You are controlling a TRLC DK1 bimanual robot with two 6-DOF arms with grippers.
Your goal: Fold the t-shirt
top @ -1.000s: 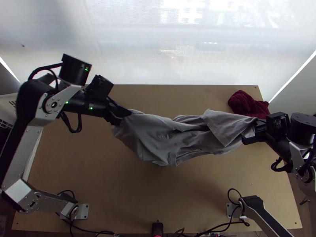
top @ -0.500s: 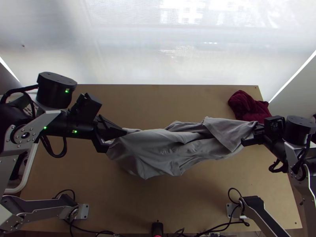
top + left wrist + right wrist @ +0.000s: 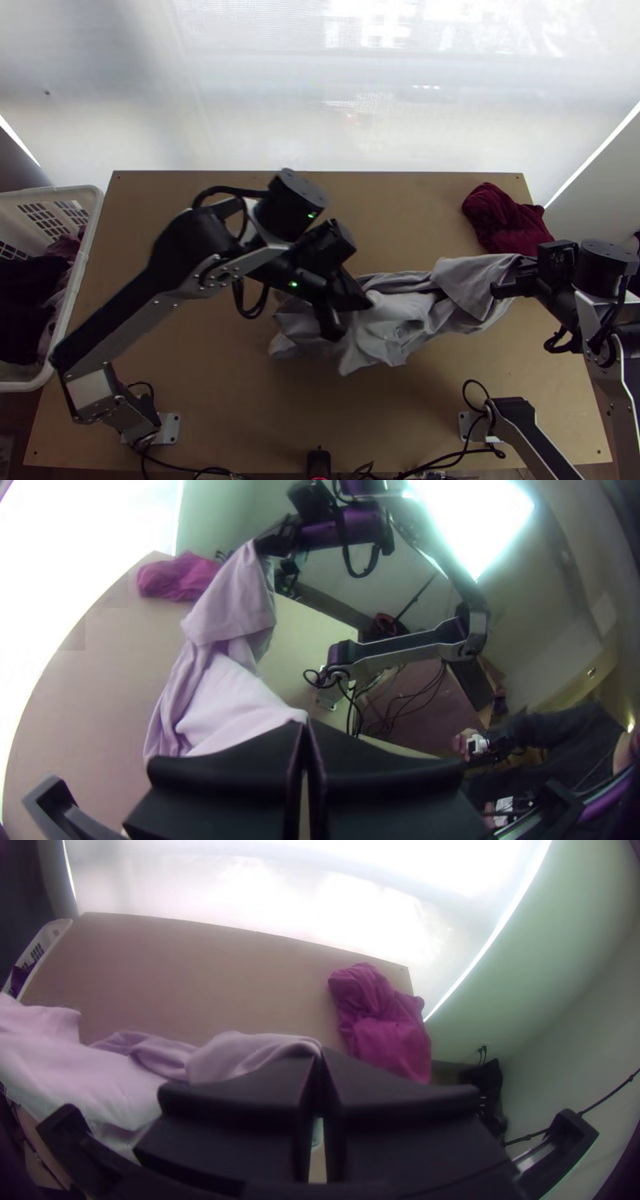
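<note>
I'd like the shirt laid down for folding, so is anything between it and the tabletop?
Nothing visible stands between the grey t-shirt and the table. The left gripper and right gripper hold it; the dark red cloth lies off to the side, near the far right corner.

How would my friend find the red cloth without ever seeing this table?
Start at the light wooden table and go to its far right corner. A bunched cloth lies there. It is dark red, while the t-shirt near it is grey.
</note>
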